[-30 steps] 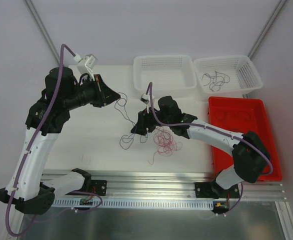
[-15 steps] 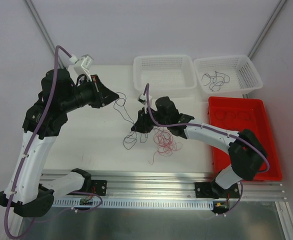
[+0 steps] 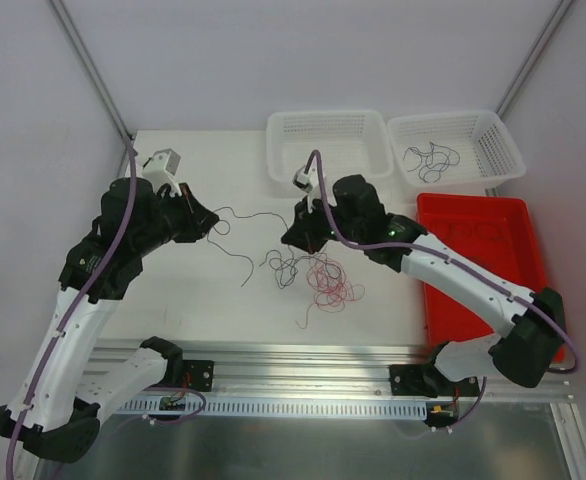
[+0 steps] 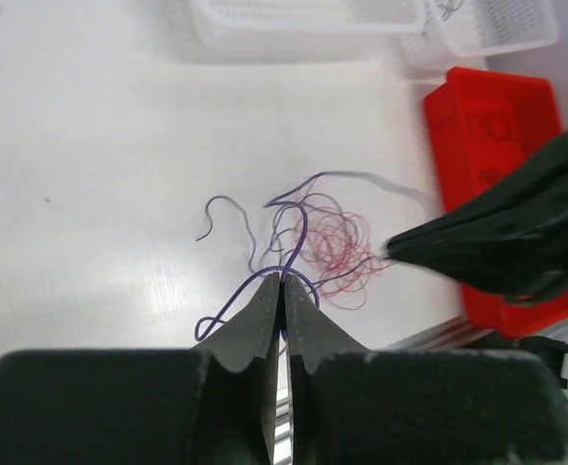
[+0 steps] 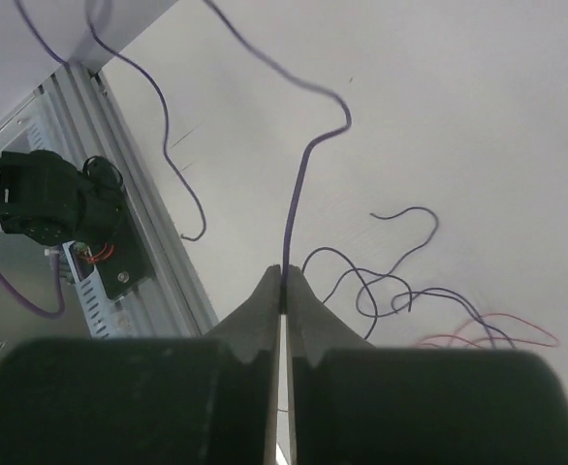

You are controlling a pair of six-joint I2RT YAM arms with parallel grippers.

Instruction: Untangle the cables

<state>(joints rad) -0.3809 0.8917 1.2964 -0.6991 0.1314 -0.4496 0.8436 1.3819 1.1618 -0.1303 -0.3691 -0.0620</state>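
Observation:
The cables lie tangled mid-table: red loops [image 3: 335, 284] with thin purple loops [image 3: 285, 266] on their left. My left gripper [image 3: 211, 221] is shut on a purple cable [image 4: 301, 228], pinched at the fingertips [image 4: 270, 291], with the red loops [image 4: 340, 240] beyond. My right gripper [image 3: 290, 238] hangs just left of and above the tangle, shut on a purple cable [image 5: 300, 184] that rises from its fingertips [image 5: 272, 286]. In the top view a purple strand [image 3: 253, 214] runs between the two grippers. More purple loops [image 5: 391, 286] lie below the right gripper.
At the back stand an empty white basket [image 3: 285, 160] and a white basket [image 3: 501, 150] holding black cables [image 3: 431, 157]. A red tray [image 3: 526, 290] on the right holds red cables [image 3: 463, 232]. The aluminium rail [image 3: 303, 352] edges the table's near side.
My right gripper has shut on a purple cable and moved up and back-right. The left arm has swung lower and nearer, still gripping its purple cable. The purple loops have shifted a little right and back.

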